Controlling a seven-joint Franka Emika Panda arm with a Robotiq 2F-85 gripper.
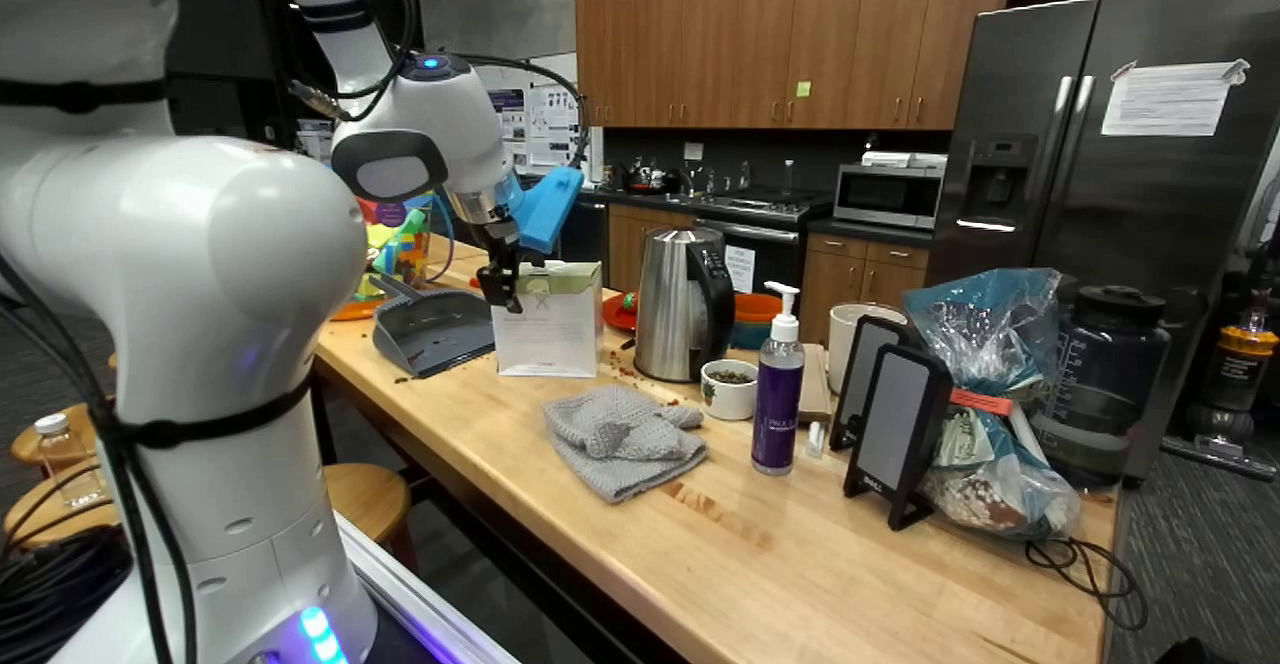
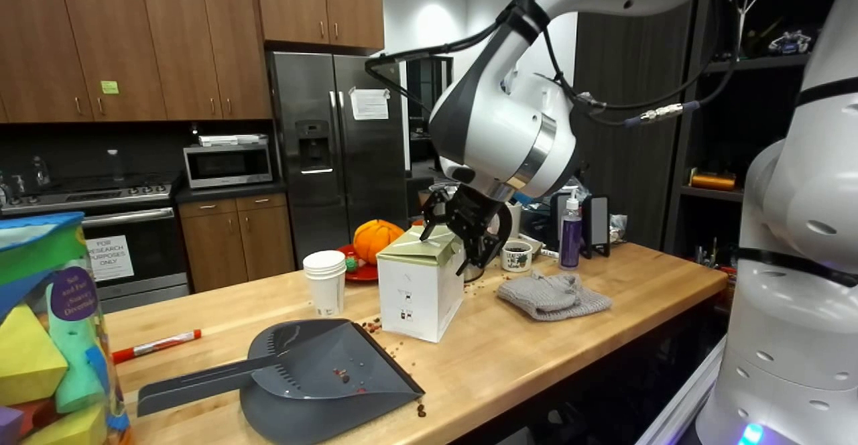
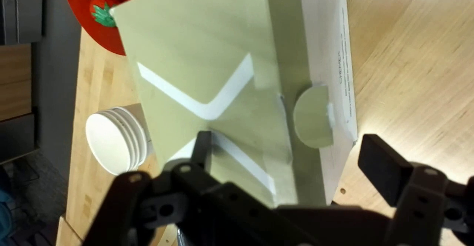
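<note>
— Where's the box [image 2: 419, 291]?
— Just below the middle of the frame in an exterior view, upright on the table [image 2: 509, 348], cups [image 2: 327, 287] to its left.
— And the gripper [image 3: 290, 157]?
— At its top, jaws spread wide, gripping nothing; whether they touch, I can't tell.
</note>
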